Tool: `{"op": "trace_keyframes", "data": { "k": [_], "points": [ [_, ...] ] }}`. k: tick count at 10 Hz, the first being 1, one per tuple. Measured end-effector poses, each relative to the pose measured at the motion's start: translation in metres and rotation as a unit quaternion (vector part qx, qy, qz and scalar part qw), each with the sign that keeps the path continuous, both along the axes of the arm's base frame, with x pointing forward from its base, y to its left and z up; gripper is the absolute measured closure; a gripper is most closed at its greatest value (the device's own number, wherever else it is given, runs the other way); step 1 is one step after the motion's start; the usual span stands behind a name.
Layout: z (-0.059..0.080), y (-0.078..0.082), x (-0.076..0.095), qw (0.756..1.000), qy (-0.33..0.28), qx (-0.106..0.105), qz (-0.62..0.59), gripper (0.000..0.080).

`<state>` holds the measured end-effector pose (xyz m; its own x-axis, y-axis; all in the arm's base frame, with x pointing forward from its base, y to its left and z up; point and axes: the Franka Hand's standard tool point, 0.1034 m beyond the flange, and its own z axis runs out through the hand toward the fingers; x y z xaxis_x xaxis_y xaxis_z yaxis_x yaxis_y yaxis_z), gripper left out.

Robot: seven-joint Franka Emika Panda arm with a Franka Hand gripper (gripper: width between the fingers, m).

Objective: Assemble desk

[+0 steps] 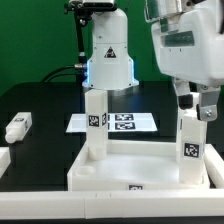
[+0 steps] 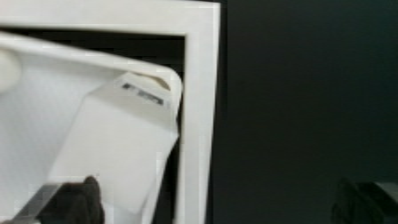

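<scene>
A black table carries the desk top, marker board and a loose leg.

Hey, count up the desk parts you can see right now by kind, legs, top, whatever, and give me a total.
Top: 1
Legs standing on the top: 3, one at the exterior view's left, two at its right under the gripper
Loose legs on the table: 1
Total: 5 parts
</scene>
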<state>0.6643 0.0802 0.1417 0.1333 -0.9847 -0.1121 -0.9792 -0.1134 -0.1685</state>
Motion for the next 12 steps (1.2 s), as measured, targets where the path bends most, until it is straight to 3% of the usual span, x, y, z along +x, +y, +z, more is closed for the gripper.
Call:
{"op": "trace_keyframes", "data": {
  "k": [5, 6, 7, 8, 10, 11, 12],
  "points": [
    [0.000, 0.000, 0.001, 0.997, -0.013, -0.012, 0.069, 0.0150],
    [-0.003, -0.008, 0.002, 0.994, -0.017, -0.015, 0.107, 0.0150],
    [-0.013, -0.046, 0.012, 0.993, -0.023, -0.018, 0.117, 0.0150],
    [-0.009, -0.069, 0.009, 0.991, -0.030, -0.017, 0.133, 0.0150],
    [-0.003, -0.110, -0.025, 0.970, -0.036, -0.033, 0.240, 0.0150],
    [0.001, -0.121, -0.023, 0.963, -0.044, -0.040, 0.261, 0.0150],
    [0.000, -0.118, -0.023, 0.956, -0.046, -0.044, 0.286, 0.0150]
  ]
}}
